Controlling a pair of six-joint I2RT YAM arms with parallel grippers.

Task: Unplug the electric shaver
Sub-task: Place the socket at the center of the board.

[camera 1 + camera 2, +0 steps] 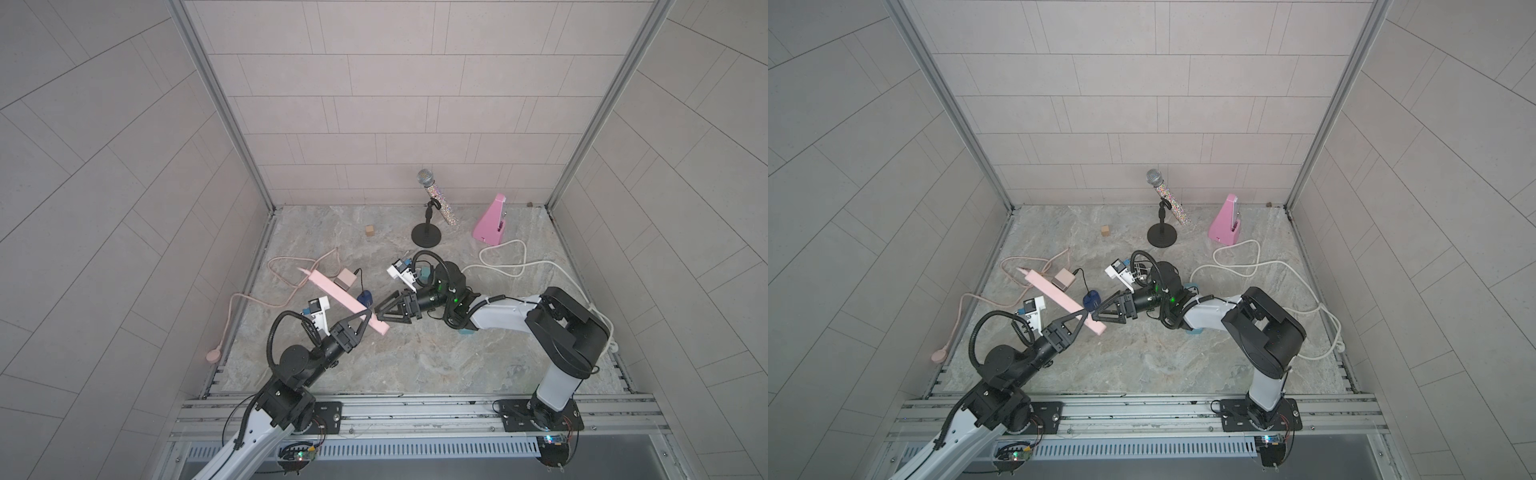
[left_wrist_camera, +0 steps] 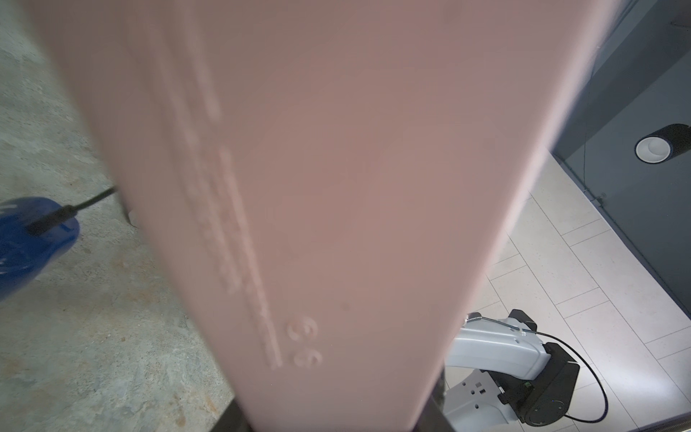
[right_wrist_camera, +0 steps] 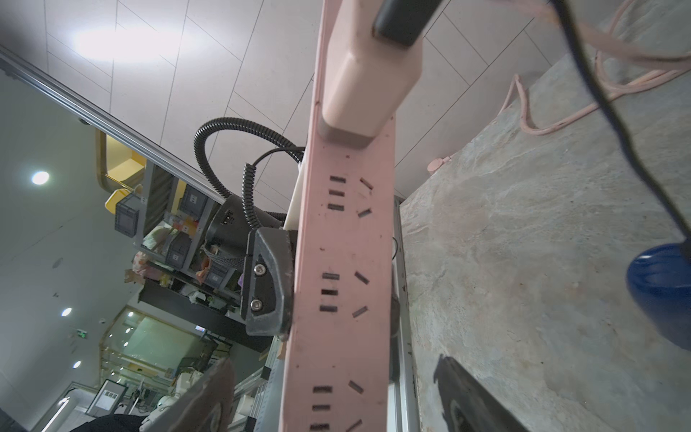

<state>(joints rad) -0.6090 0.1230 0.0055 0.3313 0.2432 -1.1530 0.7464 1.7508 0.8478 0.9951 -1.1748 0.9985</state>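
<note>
Near the middle of the marble tabletop, a pink power strip is held tilted by the left gripper, whose fingers are clamped across its near end. The right gripper is poised at that same end with its fingers spread; nothing is grasped by it. The blue electric shaver is stood on the marble just behind the strip, close to both grippers. The work area is bounded by tiled walls on three sides and by an aluminium rail at the front; a broad bare stretch of marble is left between the grippers and that rail. Farther back, room is taken up by a microphone stand, a pink metronome and a looped white cable. In the right wrist view the strip's socket face is shown, with a beige adapter plugged in and gaps between the strip and the spread fingers. In the left wrist view only the strip's back is shown, and a black cord is seen plugged into the shaver's end.
</note>
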